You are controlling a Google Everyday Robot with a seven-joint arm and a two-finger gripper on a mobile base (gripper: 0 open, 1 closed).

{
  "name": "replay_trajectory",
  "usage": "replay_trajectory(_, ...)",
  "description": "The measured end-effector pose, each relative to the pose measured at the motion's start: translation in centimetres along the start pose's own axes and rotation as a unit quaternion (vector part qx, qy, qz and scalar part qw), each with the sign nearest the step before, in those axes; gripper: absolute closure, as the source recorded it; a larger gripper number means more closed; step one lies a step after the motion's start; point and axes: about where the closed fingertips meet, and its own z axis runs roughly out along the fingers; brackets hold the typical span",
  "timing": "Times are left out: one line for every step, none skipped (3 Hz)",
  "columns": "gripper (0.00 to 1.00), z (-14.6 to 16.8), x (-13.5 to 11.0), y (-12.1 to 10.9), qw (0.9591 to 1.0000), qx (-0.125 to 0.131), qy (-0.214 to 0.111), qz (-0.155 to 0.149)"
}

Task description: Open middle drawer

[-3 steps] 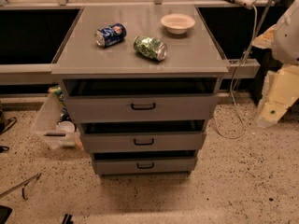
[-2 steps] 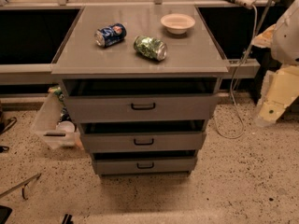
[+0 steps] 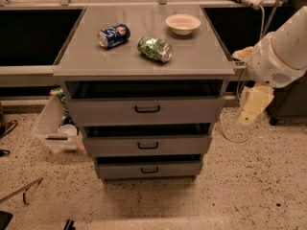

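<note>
**At the right edge of the scene, a robot arm hangs beside a three-drawer bench**

At the right side, level with the top of the bench (image 3: 192, 51), a large white rounded arm segment (image 3: 283, 49) reaches in from the upper corner. Below it hangs the cream-coloured end effector (image 3: 253, 105), pointing down toward the speckled floor (image 3: 240, 190). It is off to the right of the drawers, apart from them and touching nothing. It is spread wide.

The bench is a grey metal cabinet seen from the front and above. It has three drawers stacked one over another, each with one small black loop handle at its centre. The middle drawer (image 3: 147, 145) sits between the top drawer (image 3: 146, 110), which has the tallest front, and the bottom drawer (image 3: 149, 169), which has the smallest. A dark gap shows above each front; what lies inside is hidden.

On the flat top lie two drink cans, both on their sides: a blue can (image 3: 114, 35) toward the left and a green can (image 3: 154, 49) just right of it. One pale bowl (image 3: 183, 23) stands upright farther back and to the right.

On the floor to the left leans one clear plastic bin (image 3: 50, 128) with small items inside that are too unclear to name.
</note>
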Motion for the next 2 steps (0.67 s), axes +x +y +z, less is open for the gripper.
replay_trajectory(0.0,6.6,0.6,-0.8,0.9989,-0.001,-0.047,0.0)
replay_trajectory(0.0,12.6,2.1,0.3,0.9954,-0.02,-0.086,0.037)
